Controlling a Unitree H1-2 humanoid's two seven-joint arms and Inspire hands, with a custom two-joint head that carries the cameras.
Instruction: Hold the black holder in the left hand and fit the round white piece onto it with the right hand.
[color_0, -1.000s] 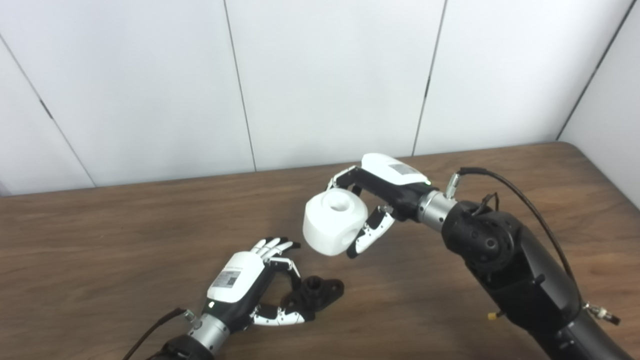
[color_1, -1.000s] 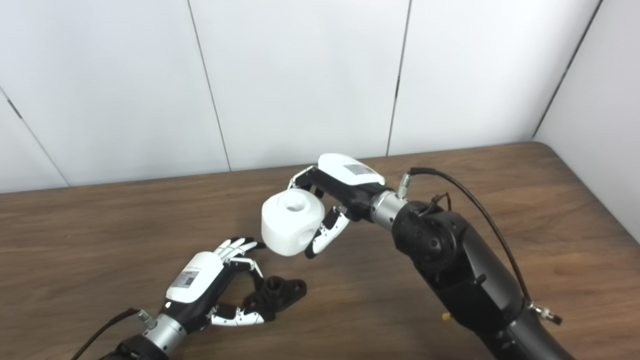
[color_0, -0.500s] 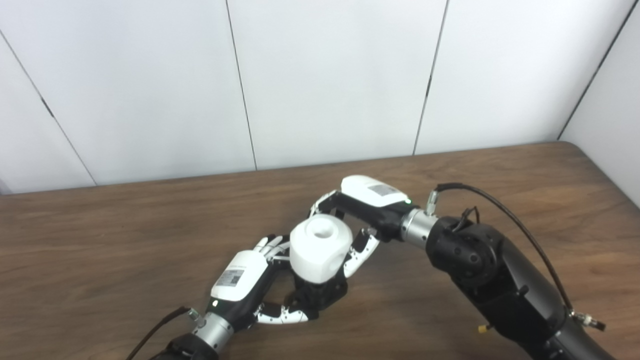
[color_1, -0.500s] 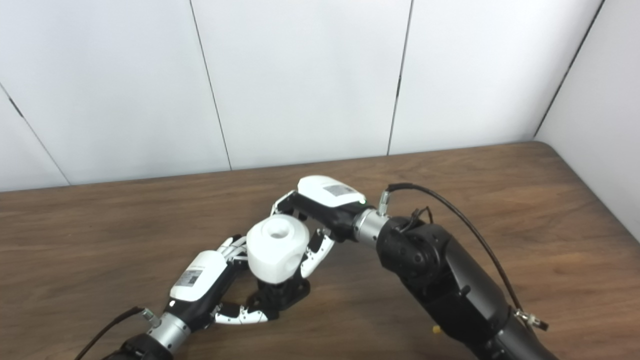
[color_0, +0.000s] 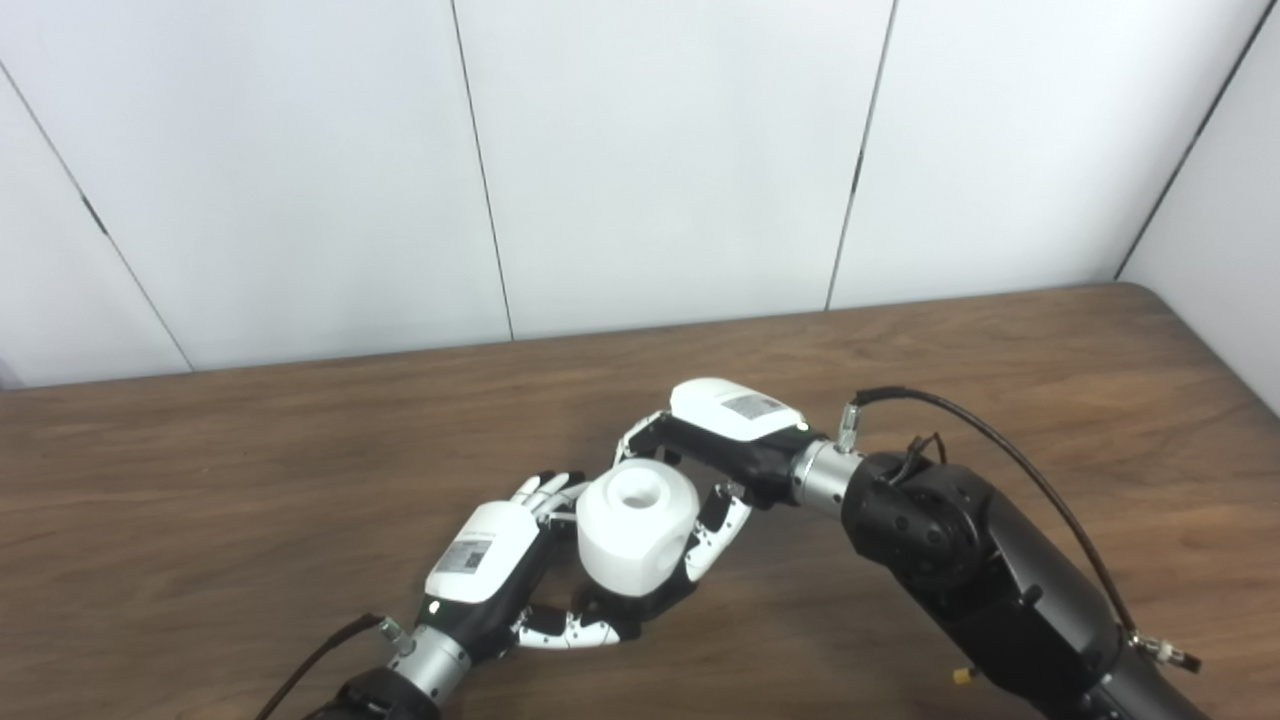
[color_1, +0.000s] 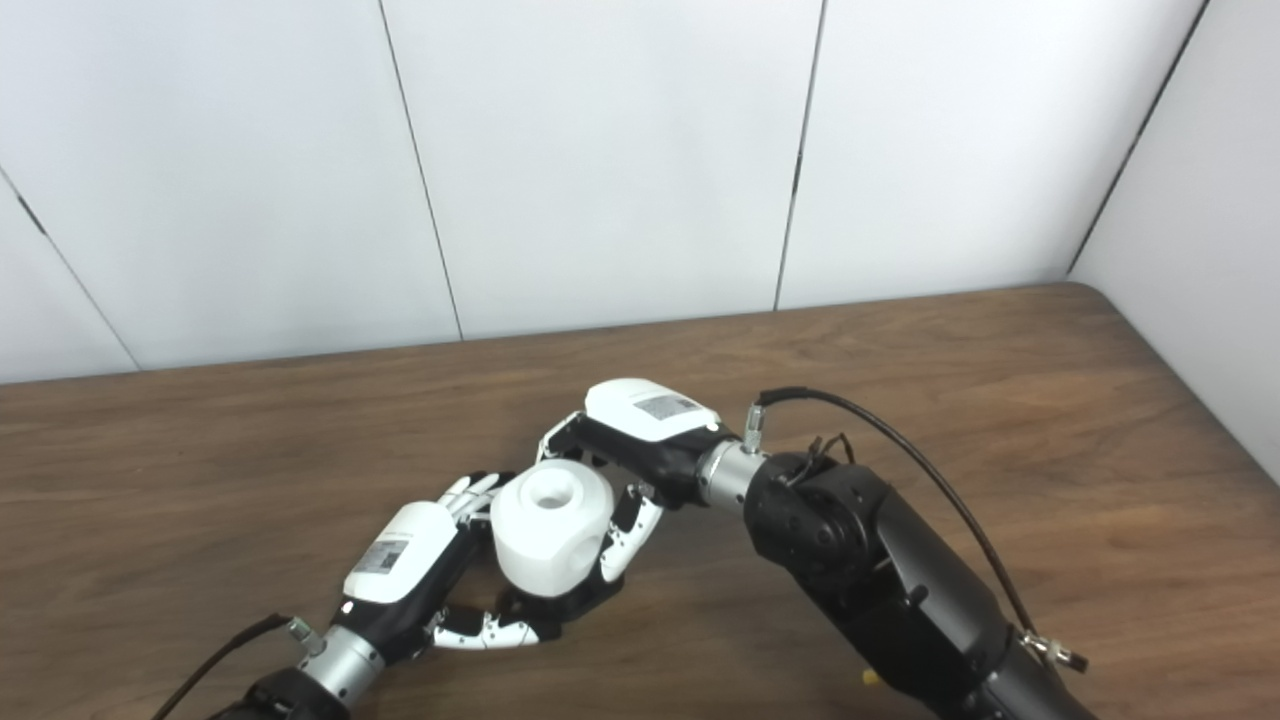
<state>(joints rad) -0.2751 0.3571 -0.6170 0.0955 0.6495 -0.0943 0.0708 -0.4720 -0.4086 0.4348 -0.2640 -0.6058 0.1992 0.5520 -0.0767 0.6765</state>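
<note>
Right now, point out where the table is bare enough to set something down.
The wooden table is bare left of the left hand and along the wall; so is the far right corner beyond the right hand. It is crowded at centre front, where both hands meet around the round white piece and black holder.

The brown wooden table (color_0: 250, 480) carries the black holder (color_0: 655, 602), which sits on the surface in the grasp of the left hand (color_0: 490, 570), just under the right hand (color_0: 715, 455). The round white piece (color_0: 635, 522) covers most of the holder from above.
</note>
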